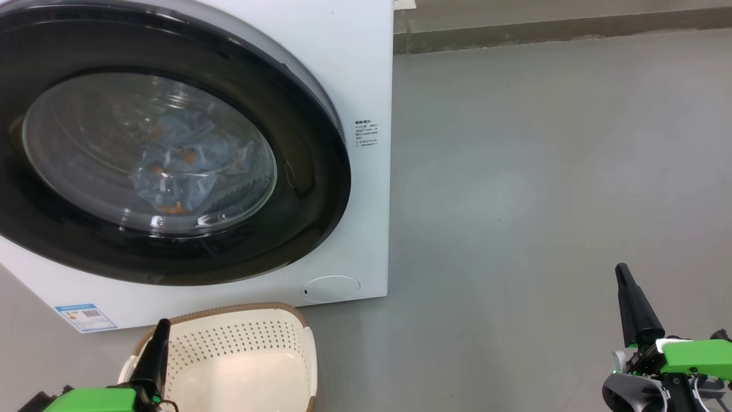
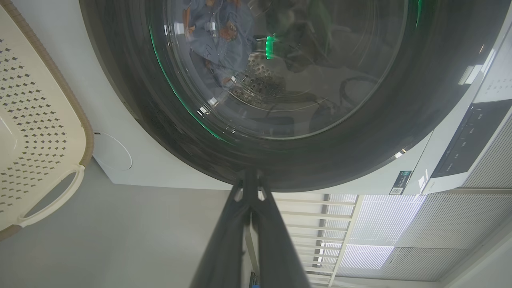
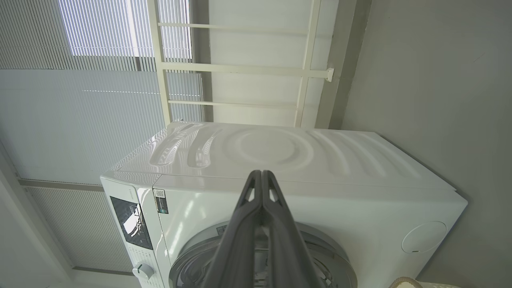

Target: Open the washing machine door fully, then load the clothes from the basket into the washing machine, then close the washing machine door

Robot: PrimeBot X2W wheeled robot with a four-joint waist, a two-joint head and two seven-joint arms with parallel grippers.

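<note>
My left claw (image 1: 162, 327) and right claw (image 1: 622, 273) are clenched; the basket (image 1: 229, 313) sits beside the left, the shut washing machine door (image 1: 320, 189) ahead.

Both arms rest low and wide apart, left gripper (image 1: 160, 331) at lower left, right gripper (image 1: 623, 276) at lower right, each pointing up, its two dark fingers pressed together.
</note>
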